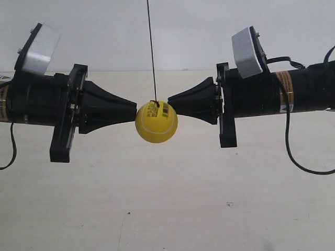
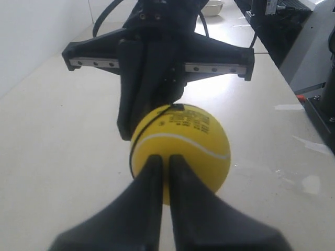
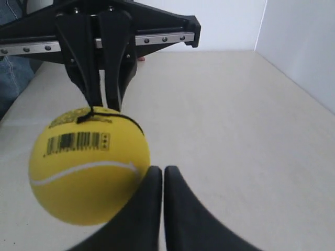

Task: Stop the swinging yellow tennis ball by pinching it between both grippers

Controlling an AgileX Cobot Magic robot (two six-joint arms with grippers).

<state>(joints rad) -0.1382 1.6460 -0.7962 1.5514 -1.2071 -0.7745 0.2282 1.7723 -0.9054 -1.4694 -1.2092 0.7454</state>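
The yellow tennis ball hangs from a thin black string above the pale table, with its barcode sticker at the upper right. The cone tip of the arm at the exterior view's left touches the ball's upper left. The tip of the arm at the exterior view's right meets its upper right edge. In the left wrist view my left gripper is shut and presses end-on against the ball. My right gripper is shut, its tips at the ball's side edge.
A pale table lies below, with a white wall behind. A white bowl and dark equipment sit at the far end in the left wrist view. Blue cloth shows at one edge of the right wrist view. A black cable hangs from one arm.
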